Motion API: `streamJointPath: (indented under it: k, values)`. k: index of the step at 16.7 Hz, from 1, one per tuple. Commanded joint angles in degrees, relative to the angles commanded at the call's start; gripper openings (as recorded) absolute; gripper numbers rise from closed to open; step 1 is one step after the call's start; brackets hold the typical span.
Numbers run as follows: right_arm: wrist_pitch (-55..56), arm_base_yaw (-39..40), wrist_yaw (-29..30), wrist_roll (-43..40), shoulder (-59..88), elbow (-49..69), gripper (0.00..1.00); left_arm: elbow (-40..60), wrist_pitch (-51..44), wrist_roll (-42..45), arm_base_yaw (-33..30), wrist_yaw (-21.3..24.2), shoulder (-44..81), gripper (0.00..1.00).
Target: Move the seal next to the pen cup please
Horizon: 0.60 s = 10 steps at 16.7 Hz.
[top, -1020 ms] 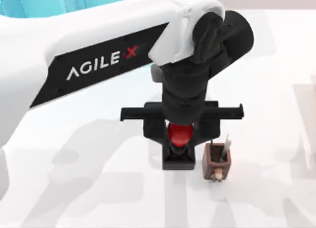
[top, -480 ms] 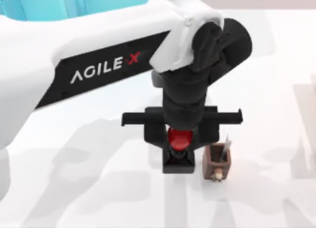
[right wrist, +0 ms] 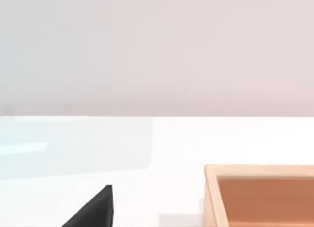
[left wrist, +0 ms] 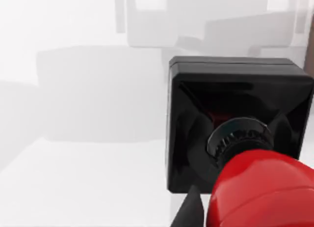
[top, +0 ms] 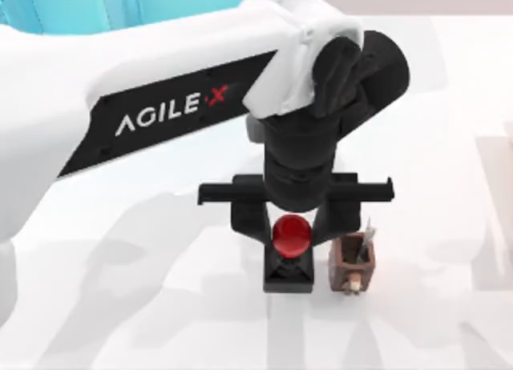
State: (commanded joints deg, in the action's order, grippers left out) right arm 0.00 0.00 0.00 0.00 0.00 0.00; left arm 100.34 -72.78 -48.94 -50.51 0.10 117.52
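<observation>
The seal (top: pixel 290 254), a red ball knob on a black square base, stands upright on the white table (top: pixel 160 306). It is just left of the pen cup (top: pixel 351 263), a small brown box with pens sticking out, and a narrow gap separates them. My left gripper (top: pixel 292 228) hovers over the seal, open, with a black finger on either side of the red knob and apart from it. The left wrist view looks down on the seal (left wrist: pixel 230 104), its red knob close to the camera. My right arm is parked off to the side.
A teal object (top: pixel 48 6) lies at the table's far left corner. In the right wrist view a tan open box (right wrist: pixel 260 192) sits on the table. White tabletop stretches to the left and right of the two objects.
The left gripper's fingers have spread apart and let go of the seal. The seal has settled slightly lower onto the table beside the pen cup.
</observation>
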Motion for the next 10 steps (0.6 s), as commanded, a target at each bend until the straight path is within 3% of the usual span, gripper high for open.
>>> streamJointPath:
  k: [4,10]
  values:
    - [0.00,0.00,0.00,0.00,0.00,0.00,1.00,0.00,0.00,0.00,0.00,0.00,0.00,0.98]
    - [0.00,0.00,0.00,0.00,0.00,0.00,1.00,0.00,0.00,0.00,0.00,0.00,0.00,1.00]
